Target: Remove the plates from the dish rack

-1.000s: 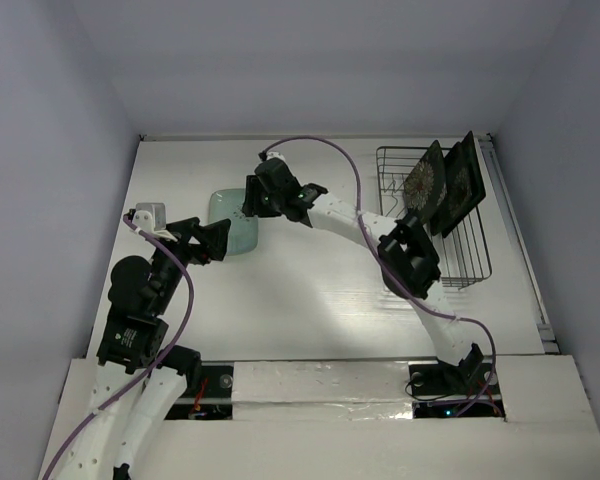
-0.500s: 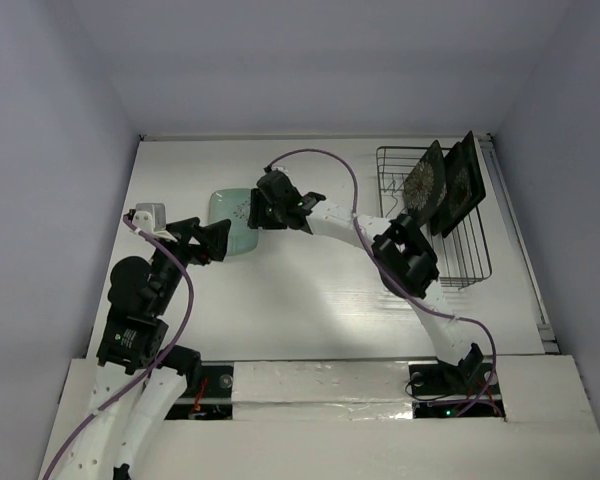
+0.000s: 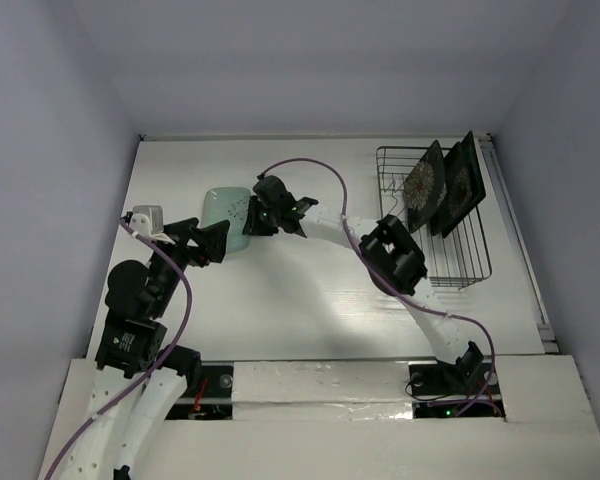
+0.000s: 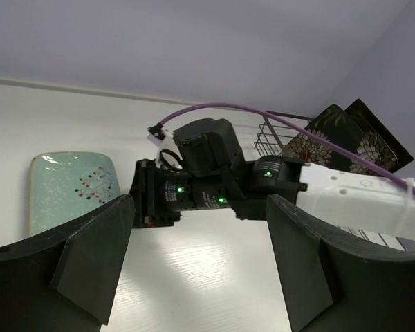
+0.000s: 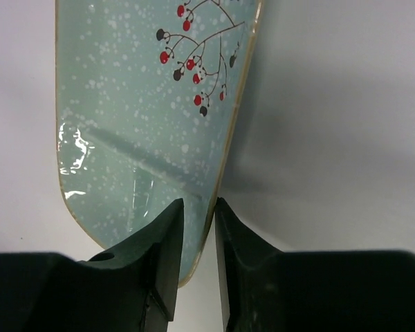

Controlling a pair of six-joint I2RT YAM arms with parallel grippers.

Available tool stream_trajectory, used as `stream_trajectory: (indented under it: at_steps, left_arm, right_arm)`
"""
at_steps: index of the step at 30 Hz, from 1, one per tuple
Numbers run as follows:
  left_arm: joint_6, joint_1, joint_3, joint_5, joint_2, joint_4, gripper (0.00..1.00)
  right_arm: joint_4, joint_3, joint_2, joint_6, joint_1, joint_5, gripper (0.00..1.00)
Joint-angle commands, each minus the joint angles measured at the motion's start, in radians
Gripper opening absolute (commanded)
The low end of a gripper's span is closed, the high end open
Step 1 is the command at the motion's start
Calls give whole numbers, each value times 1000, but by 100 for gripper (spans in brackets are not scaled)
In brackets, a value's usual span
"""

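The mint-green plate (image 5: 138, 117) is glazed ceramic, smooth and glossy with bright highlights, flecked with white speckles. The fingers (image 5: 159, 256) of the right gripper (image 5: 197, 205) look like matt black plastic, and the bench (image 3: 280, 300) is white with a faint streaky grain and a soft sheen. The dish rack (image 3: 460, 255) is thin black wire, and the two dark plates (image 3: 427, 185) in it look glazed too.

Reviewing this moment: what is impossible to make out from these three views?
- Top view: the right gripper covers the mint-green plate's right side; whether its underside touches the table is unclear.
- Right wrist: that plate's far end is cut off by the top edge.
- Left wrist: the dish rack is mostly hidden behind the right arm.
- Both views: the floral plate overlaps the rear plate.
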State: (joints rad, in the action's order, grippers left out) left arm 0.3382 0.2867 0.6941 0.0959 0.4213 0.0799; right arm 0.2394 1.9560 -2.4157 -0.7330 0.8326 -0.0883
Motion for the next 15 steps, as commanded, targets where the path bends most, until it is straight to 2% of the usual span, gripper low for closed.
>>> stream_trajectory:
  at_steps: [1, 5, 7, 8, 9, 11, 12, 15]
  left_arm:
    - [-4, 5, 30, 8, -9, -32, 73]
    - [-2, 5, 30, 8, -7, -32, 73]
    - [-2, 5, 30, 7, -6, -34, 73]
    - [-2, 5, 30, 8, -4, -32, 73]
    - [-4, 5, 30, 8, -4, -32, 73]
    - [-2, 5, 30, 7, -4, -32, 73]
    - [-4, 5, 31, 4, -4, -32, 73]
    - [-5, 5, 31, 5, -4, -32, 73]
  right_arm:
    - [12, 125, -52, 33, 19, -77, 28]
    - [32, 178, -71, 60, 19, -94, 27]
    - [57, 201, -77, 84, 19, -99, 30]
    - [49, 192, -68, 89, 19, -90, 35]
    - [35, 173, -53, 101, 19, -84, 52]
    - [-9, 91, 29, 112, 19, -77, 68]
    - [-35, 72, 58, 136, 19, -73, 79]
    - [-23, 38, 170, 193, 19, -31, 92]
